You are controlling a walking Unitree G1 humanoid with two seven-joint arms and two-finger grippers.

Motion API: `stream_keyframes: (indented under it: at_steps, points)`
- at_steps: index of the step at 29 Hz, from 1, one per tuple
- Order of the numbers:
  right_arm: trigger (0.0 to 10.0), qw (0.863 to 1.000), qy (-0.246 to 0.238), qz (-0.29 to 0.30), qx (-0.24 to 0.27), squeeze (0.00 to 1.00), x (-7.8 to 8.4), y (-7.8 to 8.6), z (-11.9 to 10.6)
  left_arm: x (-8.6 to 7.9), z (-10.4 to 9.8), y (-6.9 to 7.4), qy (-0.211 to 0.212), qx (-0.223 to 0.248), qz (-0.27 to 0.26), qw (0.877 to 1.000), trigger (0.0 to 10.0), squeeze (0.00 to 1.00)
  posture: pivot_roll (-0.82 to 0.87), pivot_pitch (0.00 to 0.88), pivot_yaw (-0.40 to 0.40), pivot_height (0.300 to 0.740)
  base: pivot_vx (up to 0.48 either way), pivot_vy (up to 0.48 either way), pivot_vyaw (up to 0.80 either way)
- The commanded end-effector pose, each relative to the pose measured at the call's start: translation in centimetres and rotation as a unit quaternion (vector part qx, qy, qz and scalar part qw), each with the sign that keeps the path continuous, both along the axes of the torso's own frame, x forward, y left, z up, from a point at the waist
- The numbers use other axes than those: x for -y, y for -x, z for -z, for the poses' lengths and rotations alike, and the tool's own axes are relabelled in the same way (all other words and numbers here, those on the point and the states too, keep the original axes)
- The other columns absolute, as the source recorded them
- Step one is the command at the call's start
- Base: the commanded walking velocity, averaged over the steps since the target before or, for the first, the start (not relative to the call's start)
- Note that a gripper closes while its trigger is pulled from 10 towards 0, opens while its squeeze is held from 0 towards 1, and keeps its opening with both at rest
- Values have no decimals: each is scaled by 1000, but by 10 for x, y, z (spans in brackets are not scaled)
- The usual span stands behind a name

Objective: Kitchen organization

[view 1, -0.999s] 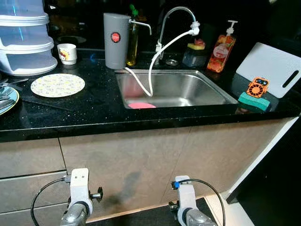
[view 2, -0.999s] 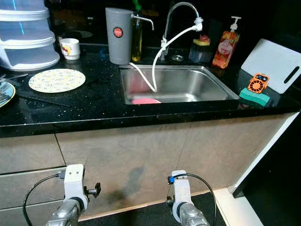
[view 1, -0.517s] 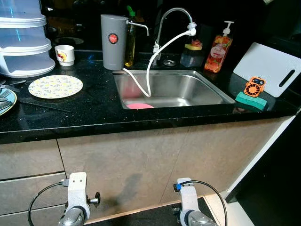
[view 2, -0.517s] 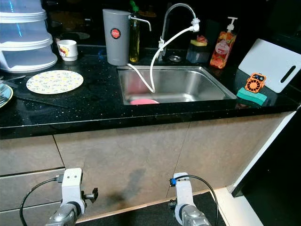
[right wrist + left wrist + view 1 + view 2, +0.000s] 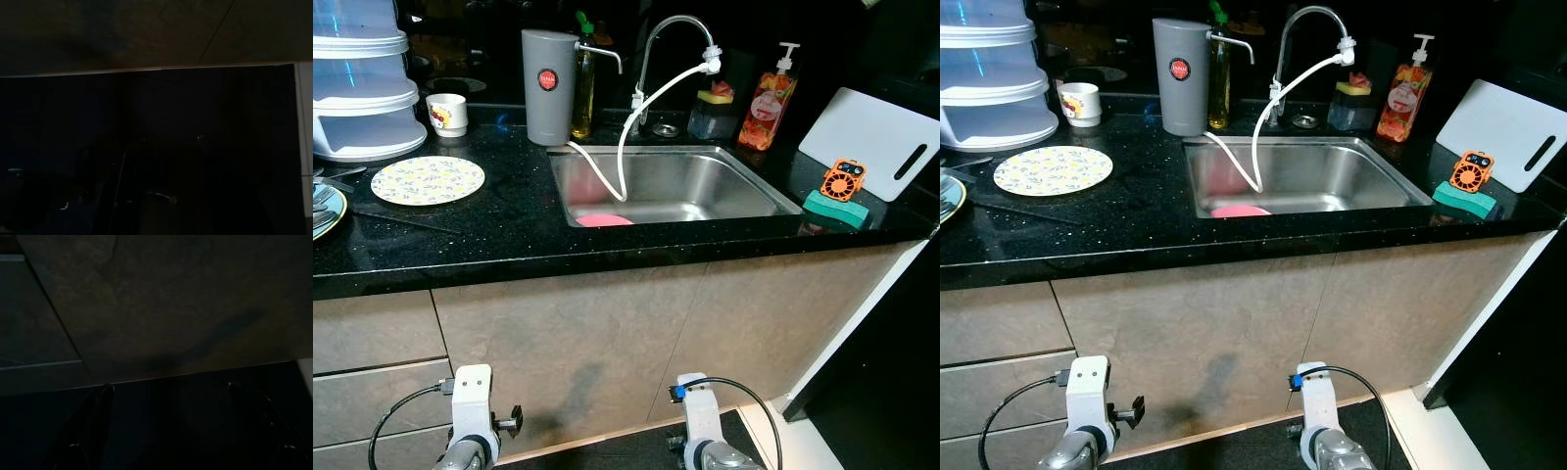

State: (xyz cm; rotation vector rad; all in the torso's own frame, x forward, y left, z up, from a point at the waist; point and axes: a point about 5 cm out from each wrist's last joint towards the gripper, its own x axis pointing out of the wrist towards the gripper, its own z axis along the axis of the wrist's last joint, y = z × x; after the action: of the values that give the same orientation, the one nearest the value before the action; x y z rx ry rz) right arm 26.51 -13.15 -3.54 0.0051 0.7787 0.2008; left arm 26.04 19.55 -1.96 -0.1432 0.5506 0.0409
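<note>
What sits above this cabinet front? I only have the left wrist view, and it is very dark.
Observer: A black countertop runs above it, with a steel sink set into it.
Operator: Is anything in the sink?
Observer: A pink item lies at the bottom, next to the low bend of a white hose.
Operator: Where is the other arm?
Observer: The right arm hangs low in front of the cabinet, below the sink.
</note>
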Motion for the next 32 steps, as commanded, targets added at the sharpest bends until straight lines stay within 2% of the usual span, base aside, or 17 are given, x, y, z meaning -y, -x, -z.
stream_keyframes:
  at_steps: [1,3,6,8,13,16,19,25,26,29,32]
  points:
    - [10000,1000,-5,2,-11,0,1,3,3,6,3,3,22,0,-4,1000,10000,0,3,23,-76,740,0,0,0]
    - [10000,999,-34,1,-37,0,-3,6,5,10,7,6,54,-8,-22,998,10000,0,-5,23,-70,740,0,0,0]
    - [10000,994,-91,26,-47,0,-7,9,7,15,9,8,65,-12,-21,998,10000,0,-1,27,-66,740,0,0,0]
    - [10000,994,-98,30,-45,0,-7,8,5,12,7,7,72,-3,-32,997,10000,0,4,33,-71,740,0,0,0]
    - [10000,994,-98,31,-41,0,-7,5,4,10,10,10,81,-18,-46,995,10000,0,-1,42,-67,740,0,0,0]
    - [10000,994,-92,29,-42,0,-7,4,3,9,8,10,61,-14,-30,998,10000,0,-1,38,-68,740,0,0,0]
    - [10000,997,-64,16,-48,0,-5,5,4,9,6,7,38,-23,-15,999,10000,0,-1,28,-79,740,0,0,0]
    - [10000,997,-55,21,-53,0,-3,7,6,8,5,7,27,-23,-5,999,10000,0,19,20,-83,740,0,0,0]
    - [10000,997,-57,24,-56,0,-3,9,7,11,7,10,13,-27,13,999,10000,0,36,1,-79,740,0,0,0]
    - [10000,996,-55,28,-64,0,-1,13,10,17,11,15,9,-30,26,999,10000,0,34,0,-83,740,0,0,0]
    - [10000,997,-31,17,-67,0,5,17,13,23,13,19,24,-32,18,999,10000,0,34,0,-103,740,0,0,0]
